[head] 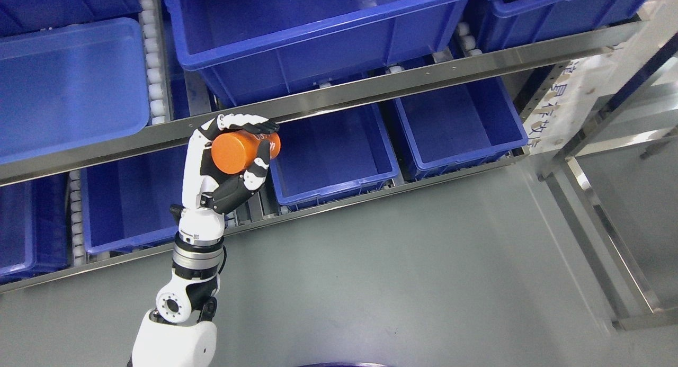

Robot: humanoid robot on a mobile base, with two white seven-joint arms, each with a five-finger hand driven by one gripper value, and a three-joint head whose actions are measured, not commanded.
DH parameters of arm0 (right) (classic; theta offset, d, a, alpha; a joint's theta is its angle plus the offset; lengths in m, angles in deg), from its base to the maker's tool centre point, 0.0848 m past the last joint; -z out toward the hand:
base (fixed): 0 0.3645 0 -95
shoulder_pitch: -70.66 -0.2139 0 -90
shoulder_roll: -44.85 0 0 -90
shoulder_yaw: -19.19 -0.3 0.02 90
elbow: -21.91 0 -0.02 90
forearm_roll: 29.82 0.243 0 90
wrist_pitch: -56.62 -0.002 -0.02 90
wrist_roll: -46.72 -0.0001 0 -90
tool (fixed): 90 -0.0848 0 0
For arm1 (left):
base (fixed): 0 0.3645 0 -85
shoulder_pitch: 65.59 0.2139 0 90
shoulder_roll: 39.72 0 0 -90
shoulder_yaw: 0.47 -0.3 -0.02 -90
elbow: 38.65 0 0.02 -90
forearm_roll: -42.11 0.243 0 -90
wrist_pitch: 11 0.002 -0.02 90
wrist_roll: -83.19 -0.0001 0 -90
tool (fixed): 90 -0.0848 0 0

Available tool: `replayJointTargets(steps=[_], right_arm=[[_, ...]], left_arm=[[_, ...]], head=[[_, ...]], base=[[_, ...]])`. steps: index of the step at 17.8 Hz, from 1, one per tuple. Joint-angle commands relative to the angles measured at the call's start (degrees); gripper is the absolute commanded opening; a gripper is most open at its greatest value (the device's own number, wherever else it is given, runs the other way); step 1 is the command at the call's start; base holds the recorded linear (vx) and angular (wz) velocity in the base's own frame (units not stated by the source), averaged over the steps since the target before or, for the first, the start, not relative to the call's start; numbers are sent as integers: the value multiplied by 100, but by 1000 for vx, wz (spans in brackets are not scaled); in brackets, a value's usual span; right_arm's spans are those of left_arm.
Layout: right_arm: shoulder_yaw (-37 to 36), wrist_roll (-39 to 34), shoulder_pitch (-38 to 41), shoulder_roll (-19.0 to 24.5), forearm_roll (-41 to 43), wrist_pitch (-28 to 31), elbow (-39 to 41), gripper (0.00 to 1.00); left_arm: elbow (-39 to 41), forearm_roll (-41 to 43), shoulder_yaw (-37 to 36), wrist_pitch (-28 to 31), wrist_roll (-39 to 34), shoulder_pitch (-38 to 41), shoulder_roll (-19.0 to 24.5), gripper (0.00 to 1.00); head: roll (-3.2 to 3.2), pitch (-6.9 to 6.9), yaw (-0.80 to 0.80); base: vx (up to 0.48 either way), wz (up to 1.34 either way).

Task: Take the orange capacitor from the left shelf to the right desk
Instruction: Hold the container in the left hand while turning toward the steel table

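- Left hand (233, 155) clenched around the orange capacitor (239, 151): fingers (249, 124) hooked over the top, thumb pressed up from beneath, cylinder lying on its side with one flat end turned toward 8 o'clock.
- Judged a carrying grip: wrapped from both sides so the round body cannot roll out during the swing toward the desk.
- Capacitor held in the air just in front of the steel shelf rail (402, 81), at 10 o'clock from picture centre, resting in no bin; likely already lifted clear of the shelf, with the transfer rightward not yet done.
- Forearm rising from the bottom edge at 7 o'clock, wrist straight, probably to keep the load clear of the rail while backing out.
- Blue bins (455, 123) tilted on roller tracks, presumably so contents slide toward the picking side.
- Count of bins: at least eight in view, four on the upper level, four on the lower, some cut by the frame; any interior that shows looks bare.
- Count of capacitors: one.
- Count of robot hands: one; right arm nowhere in view.
- Metal frame (609, 218) at 3 o'clock, possibly part of the right desk; cannot tell for sure.
- Grey floor (402, 282) filling the span from 4 to 6 o'clock.
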Motion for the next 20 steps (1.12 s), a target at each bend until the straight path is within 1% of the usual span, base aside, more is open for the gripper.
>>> replayJointTargets(steps=[1,7,20], right_arm=[[-70,-2,122,-100,-35,-1,100,100],[-70,-2,122,-100,-35,-1,100,100],[-70,-2,122,-100,-35,-1,100,100]], left_arm=[[27,0,-463,-22,-10,35,100,3],[0,9,-472,22,-1,17,100,3],[-114,9,-516,225,-28,-255,100,4]], head=[[0,0,0],[0,1,0],[0,1,0]], base=[[-19,-308],[-13,-463],[23,-635]])
